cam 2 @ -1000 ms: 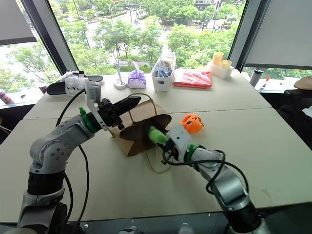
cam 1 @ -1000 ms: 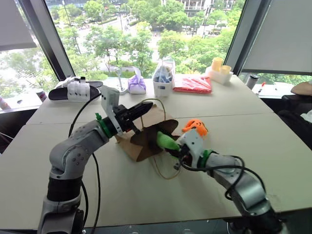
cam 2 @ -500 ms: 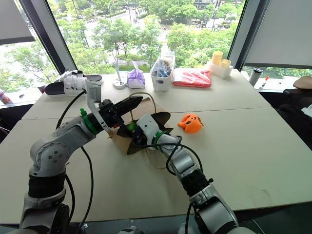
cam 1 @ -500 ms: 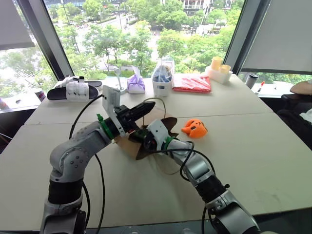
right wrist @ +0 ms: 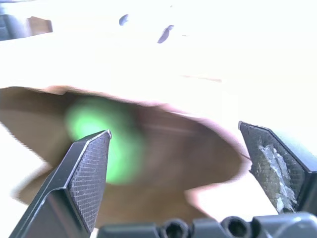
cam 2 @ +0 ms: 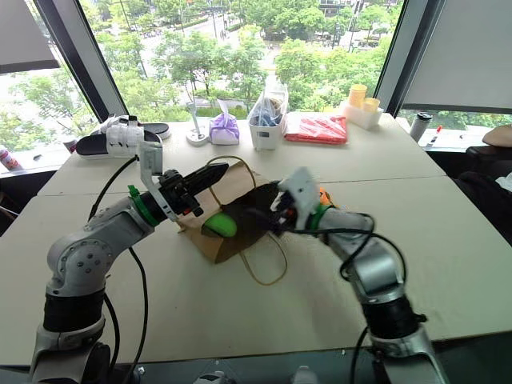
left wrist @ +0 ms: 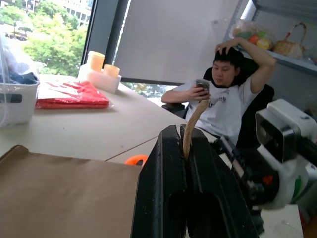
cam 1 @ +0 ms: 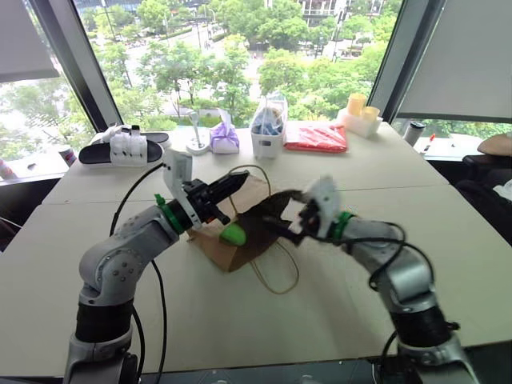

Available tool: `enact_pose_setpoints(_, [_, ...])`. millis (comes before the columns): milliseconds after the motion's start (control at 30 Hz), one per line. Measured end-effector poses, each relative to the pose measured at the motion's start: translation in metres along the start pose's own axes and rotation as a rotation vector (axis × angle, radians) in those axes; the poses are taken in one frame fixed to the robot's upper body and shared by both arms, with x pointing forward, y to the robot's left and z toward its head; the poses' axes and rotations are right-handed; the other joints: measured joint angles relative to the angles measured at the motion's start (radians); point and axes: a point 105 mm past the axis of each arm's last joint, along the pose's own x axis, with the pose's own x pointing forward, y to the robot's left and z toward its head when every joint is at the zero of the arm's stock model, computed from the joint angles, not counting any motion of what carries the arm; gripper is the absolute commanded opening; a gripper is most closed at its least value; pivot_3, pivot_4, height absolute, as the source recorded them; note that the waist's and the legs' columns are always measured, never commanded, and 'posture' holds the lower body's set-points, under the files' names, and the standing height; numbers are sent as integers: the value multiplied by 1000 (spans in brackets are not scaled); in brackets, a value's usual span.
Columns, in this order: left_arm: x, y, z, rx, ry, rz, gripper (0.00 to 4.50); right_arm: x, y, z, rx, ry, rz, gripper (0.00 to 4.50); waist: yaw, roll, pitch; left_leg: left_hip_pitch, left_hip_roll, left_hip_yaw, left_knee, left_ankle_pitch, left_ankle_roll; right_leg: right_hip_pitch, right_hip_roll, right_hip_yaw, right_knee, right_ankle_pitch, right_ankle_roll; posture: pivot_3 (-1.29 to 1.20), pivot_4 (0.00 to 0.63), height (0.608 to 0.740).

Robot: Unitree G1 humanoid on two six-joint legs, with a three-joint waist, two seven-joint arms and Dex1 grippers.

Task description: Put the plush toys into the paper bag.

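The desk point(cam 2: 448, 240) is a wide pale surface set against tall windows, and along its far edge stand a white basket point(cam 2: 266, 128) of bagged items, a red packet point(cam 2: 317, 128), a purple tied bag point(cam 2: 224, 128) and some yellow cups point(cam 2: 362, 100).

Near the middle of the desk lies the paper bag point(cam 2: 220, 240), on its side with its dark mouth turned toward the right arm. One beige cord handle point(cam 2: 268, 264) loops loose over the desk in front of the bag; the other rises to the left pincer.

The left pincer point(cam 2: 214, 174) hovers over the bag's upper edge with its two black fingers pressed together on that cord; the left wrist view shows the strand point(left wrist: 190, 126) standing up between them.

The right pincer point(cam 2: 260, 214) sits at the bag's mouth with its fingers point(right wrist: 89, 173) spread wide apart and nothing between them, as the right wrist view shows.

The green plush toy point(cam 2: 218, 225) lies inside the bag, just within the opening. The orange plush toy point(cam 2: 322, 194) rests on the desk behind the right wrist, mostly hidden by it, outside the bag.

In the left wrist view a seated person point(left wrist: 223, 99) in a white shirt holds a phone beyond the desk.
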Motion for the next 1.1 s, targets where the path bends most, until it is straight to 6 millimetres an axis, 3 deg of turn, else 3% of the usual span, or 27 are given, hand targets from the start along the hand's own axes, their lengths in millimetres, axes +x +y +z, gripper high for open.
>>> enact_pose_setpoints(67, [0,0,0,-1,0,0,0,-6,-16,-7,13,23,-61,4463,-6,0,0,1,0,1,-1,0,0,0,0,0,0,0,0,0,150,740])
enact_pose_setpoints(267, [0,1,0,-2,-1,-1,0,-3,-40,-62,65,170,-159,4463,-3,0,0,1,0,2,0,2,-3,0,0,0,0,0,0,0,150,740])
enact_pose_setpoints(467, [0,3,0,9,1,9,0,28,-61,-121,80,342,-301,4463,-8,0,0,2,1,3,-1,3,-5,0,0,0,0,1,-1,0,150,740])
enact_pose_setpoints(533, [0,3,0,12,1,14,0,34,-63,-126,83,347,-321,4463,-8,0,0,1,1,3,-1,3,-5,0,0,1,-1,1,-1,0,150,740])
enact_pose_setpoints(633, [0,3,0,15,0,16,0,39,-71,-127,76,357,-357,3617,-8,0,0,1,1,3,0,3,-5,0,0,1,-1,1,-1,0,150,740])
enact_pose_setpoints(767, [0,3,1,16,0,20,0,40,-72,-128,83,347,-367,1602,-5,0,0,1,0,3,0,3,-5,0,0,1,-1,1,-1,0,150,740])
enact_pose_setpoints(867, [0,3,1,17,0,19,0,39,-73,-124,98,330,-369,338,-6,0,0,1,0,2,0,3,-5,0,0,0,0,1,-1,0,150,740])
enact_pose_setpoints(900, [0,3,1,17,-1,19,0,37,-73,-119,104,316,-364,119,-5,0,0,1,1,2,0,3,-5,0,0,0,0,1,-1,0,150,740])
enact_pose_setpoints(1000, [0,4,1,18,-4,21,0,24,-62,-102,130,254,-301,119,-3,0,0,0,1,1,0,3,-4,-1,0,0,-1,1,-1,0,150,740])
enact_pose_setpoints(1100, [1,5,3,17,-6,23,0,0,-30,-78,144,205,-151,119,-1,0,0,-2,1,0,0,2,-4,-2,0,0,-1,1,-1,0,150,740])
